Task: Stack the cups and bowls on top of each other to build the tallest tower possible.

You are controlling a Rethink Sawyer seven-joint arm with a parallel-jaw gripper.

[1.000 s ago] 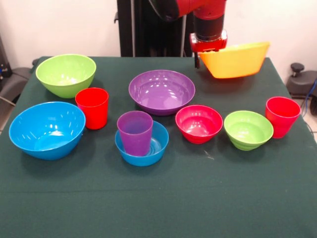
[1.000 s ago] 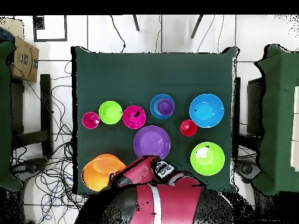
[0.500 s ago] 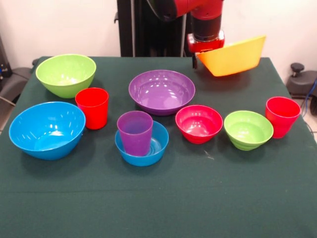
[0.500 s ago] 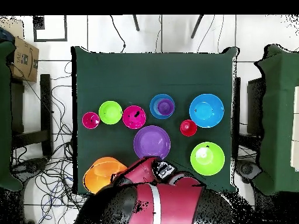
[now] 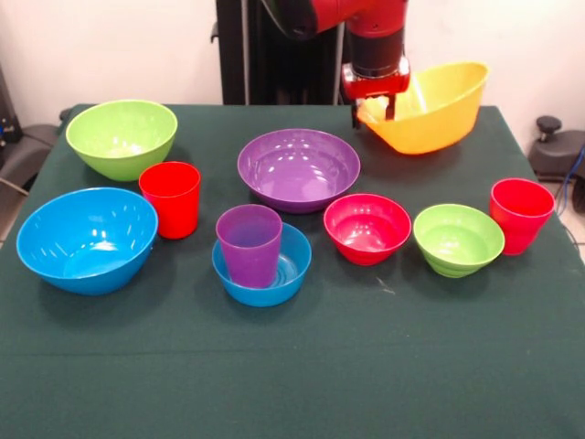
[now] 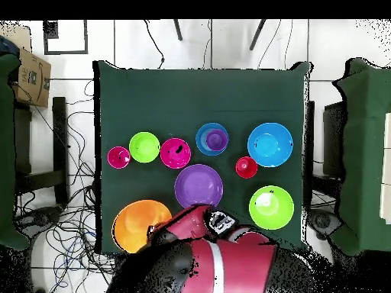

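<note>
The big yellow bowl is at the open gripper at the upper right of the front view.

In the front view the yellow bowl is seen tilted, with its open side turned toward the gripper. Whether it touches the green table cannot be told. From overhead the yellow bowl is seen as a round shape at the lower left, and the gripper is hidden under the red arm. The purple cup is seen standing inside the small blue bowl near the middle. The other bowls and the two red cups are set apart on the table.
</note>
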